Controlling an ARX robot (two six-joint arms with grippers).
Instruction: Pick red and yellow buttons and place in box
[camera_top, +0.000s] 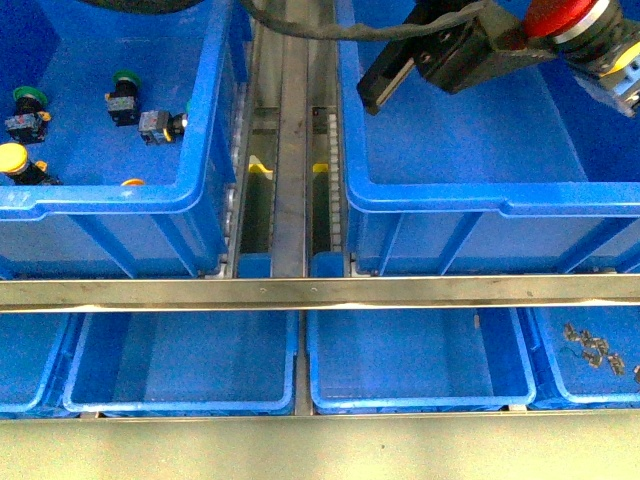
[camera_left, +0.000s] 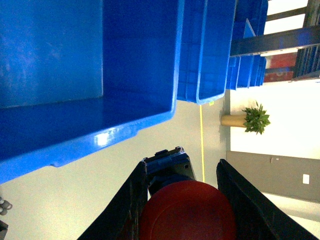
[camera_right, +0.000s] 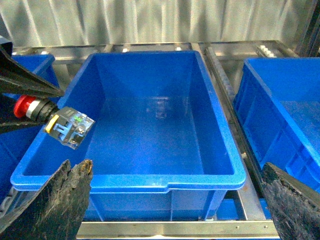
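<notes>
— What stands around the box (camera_top: 450, 195)?

— A second deep crate (camera_top: 205, 190) sits to its left, across a roller track (camera_top: 290, 150). It holds green-capped buttons (camera_top: 30, 97), a yellow button (camera_top: 12, 158) by its left wall, and one switch whose cap I cannot make out. A steel bar (camera_top: 300, 292) crosses in front. Below it are shallow trays (camera_top: 190, 365), and the rightmost holds small metal parts (camera_top: 592, 350).

— And the room inside the box?

— The right wrist view shows open blue floor from wall to wall, with smooth walls and a thick rolled rim (camera_right: 130, 181).

— Where is the red button (camera_top: 565, 15)?

— In the air above the box, toward its far right side, touching nothing but the left gripper (camera_top: 520, 40), which is clamped on it. The fingers (camera_left: 135, 200) flank the red mushroom cap (camera_left: 187, 217), and the grey body (camera_right: 70, 125) with its yellow tab juts out beyond them.

— The right gripper (camera_right: 172, 172)?

— Its fingers are spread wide, holding nothing, with the box between them in its own view.
</notes>
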